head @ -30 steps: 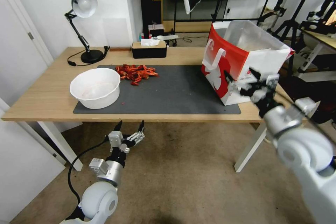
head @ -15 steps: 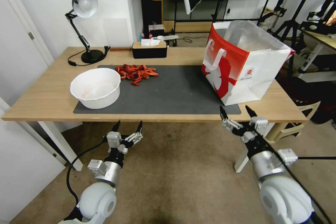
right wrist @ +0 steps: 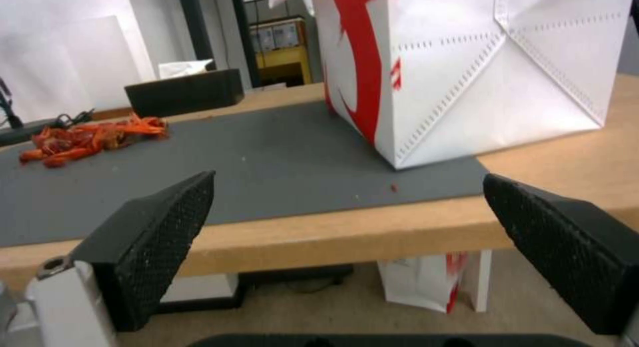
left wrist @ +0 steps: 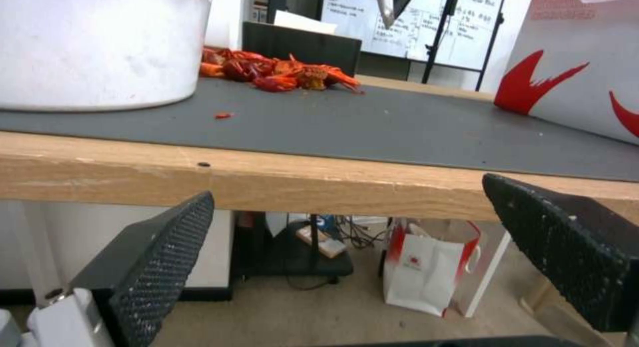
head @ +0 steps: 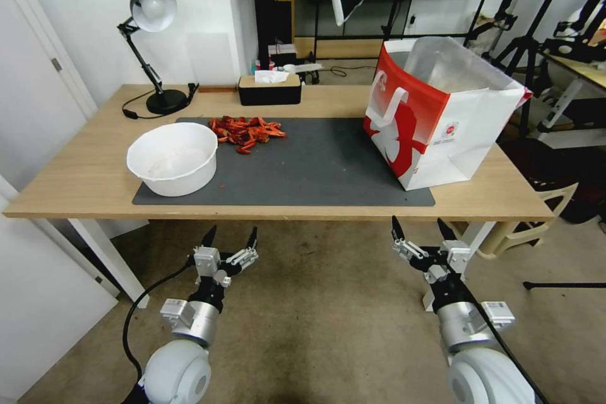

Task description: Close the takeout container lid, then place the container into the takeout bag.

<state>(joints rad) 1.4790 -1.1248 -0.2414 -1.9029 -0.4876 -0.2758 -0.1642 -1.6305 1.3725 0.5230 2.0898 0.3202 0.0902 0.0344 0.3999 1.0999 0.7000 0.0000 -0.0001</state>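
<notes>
Both pincers, left gripper (head: 230,235) and right gripper (head: 420,230), hang spread and empty in front of our wooden table (head: 82,183). Red-and-white paper takeout bag (head: 435,120) stands at two o'clock; we'd better check inside for the container.

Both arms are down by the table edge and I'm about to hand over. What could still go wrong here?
The takeout bag stands open at the mat's corner near the table's right end; its inside isn't visible, so the drop-off can't be confirmed. Both the right gripper and left gripper sit open just in front of the table edge; pushing either straight forward might strike it.
</notes>
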